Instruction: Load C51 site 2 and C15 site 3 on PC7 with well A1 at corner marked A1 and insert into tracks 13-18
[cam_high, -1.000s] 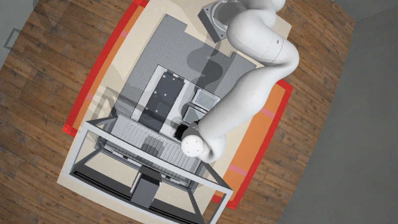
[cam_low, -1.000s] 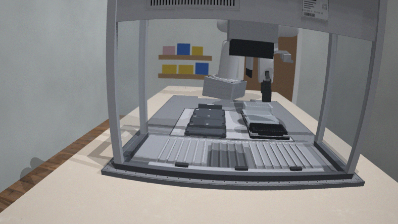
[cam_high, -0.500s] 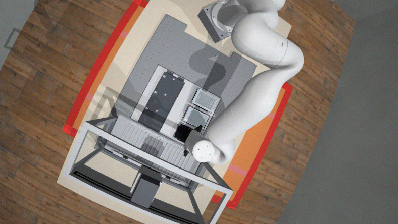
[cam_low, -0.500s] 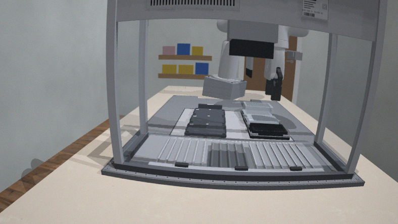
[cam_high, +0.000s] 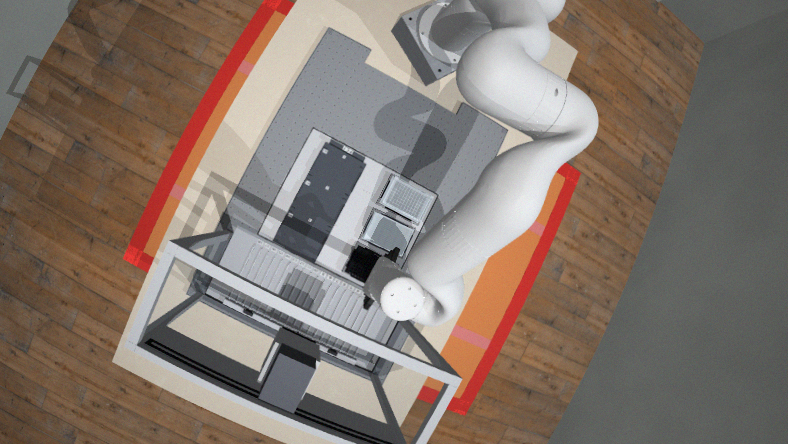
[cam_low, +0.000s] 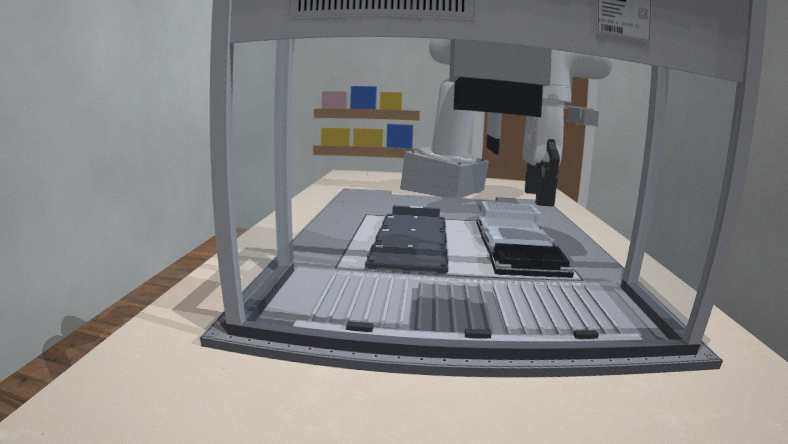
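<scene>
The dark plate carrier PC7 (cam_high: 322,198) (cam_low: 409,241) lies on the light apron in front of the rails, and all its sites are bare. Three nests stand in a row to its side. A white well plate (cam_high: 408,197) (cam_low: 508,209) sits nearest the arm base, a grey fine-welled plate (cam_high: 388,231) (cam_low: 515,231) in the middle, and a black plate (cam_high: 363,263) (cam_low: 530,256) nearest the rails. My gripper (cam_high: 379,278) (cam_low: 518,157) is open and empty. It hangs well above the black plate's outer edge. The instrument head partly hides it in the exterior view.
The loading rails (cam_high: 314,286) (cam_low: 468,308) run under the instrument's grey frame (cam_high: 308,308). A dark head (cam_low: 497,96) hangs from the frame's top. Three small dark blocks (cam_low: 477,333) sit at the rails' far end. The arm's base (cam_high: 435,44) stands behind the deck.
</scene>
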